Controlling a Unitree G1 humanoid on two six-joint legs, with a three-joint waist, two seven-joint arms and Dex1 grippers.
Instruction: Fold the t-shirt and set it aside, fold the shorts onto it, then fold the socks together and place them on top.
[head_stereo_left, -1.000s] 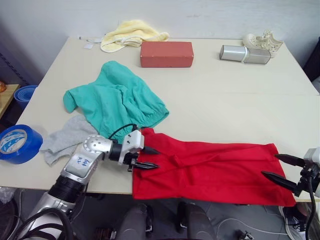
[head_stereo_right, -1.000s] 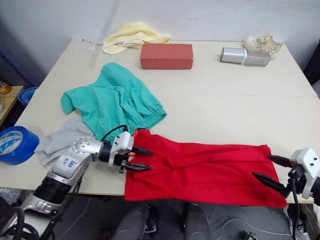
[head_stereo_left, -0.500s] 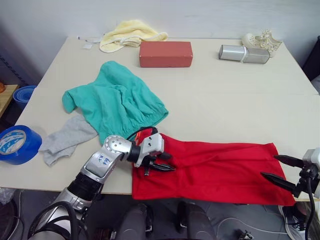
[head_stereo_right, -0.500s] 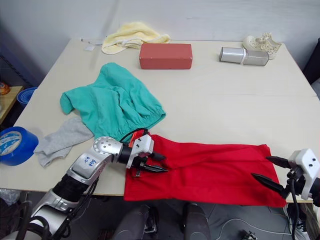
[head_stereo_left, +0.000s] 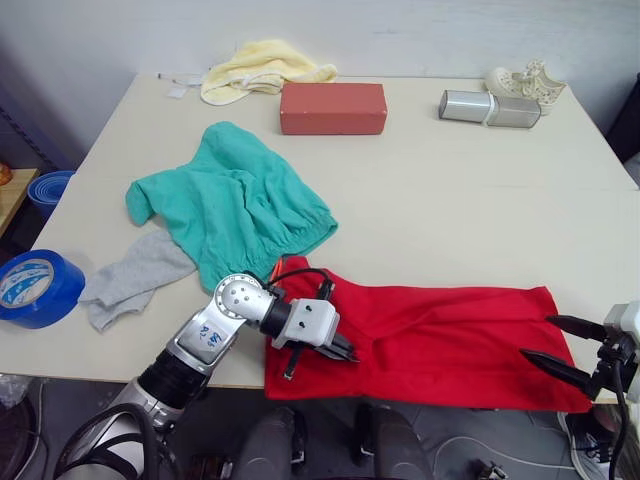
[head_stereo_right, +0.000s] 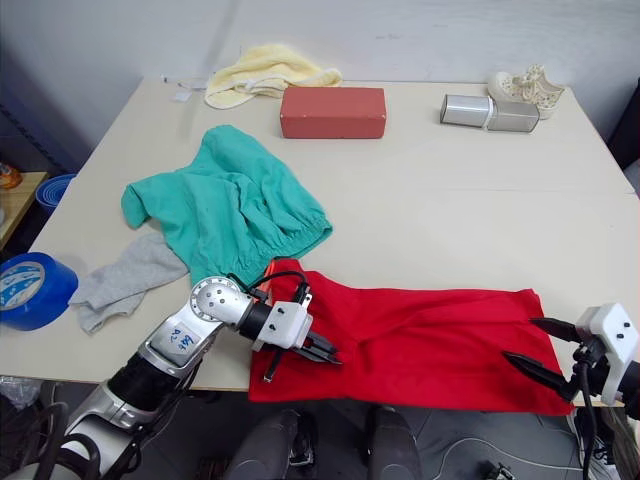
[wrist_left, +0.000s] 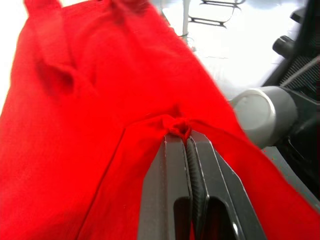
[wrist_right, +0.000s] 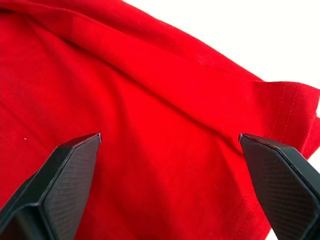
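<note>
The red t-shirt (head_stereo_left: 440, 335) lies folded into a long strip along the table's front edge. My left gripper (head_stereo_left: 343, 353) is shut on a pinch of the t-shirt's fabric (wrist_left: 177, 123) near its left end. At the t-shirt's right end my right gripper (head_stereo_left: 555, 345) is open, its fingers (wrist_right: 65, 170) spread wide over the cloth. The teal shorts (head_stereo_left: 232, 200) lie crumpled at the table's left, behind the t-shirt. Grey socks (head_stereo_left: 135, 278) rest by the shorts' front left corner.
A pale yellow cloth (head_stereo_left: 262, 68), a red brick-shaped block (head_stereo_left: 333, 107), a silver box (head_stereo_left: 489, 108) and a small white shoe (head_stereo_left: 527, 80) line the table's far side. A blue tape roll (head_stereo_left: 35, 288) sits at the table's left edge (head_stereo_left: 70, 180).
My left gripper has moved right onto the t-shirt's left end, turned downward and closed on its fabric. The right gripper has stayed open at the right end.
</note>
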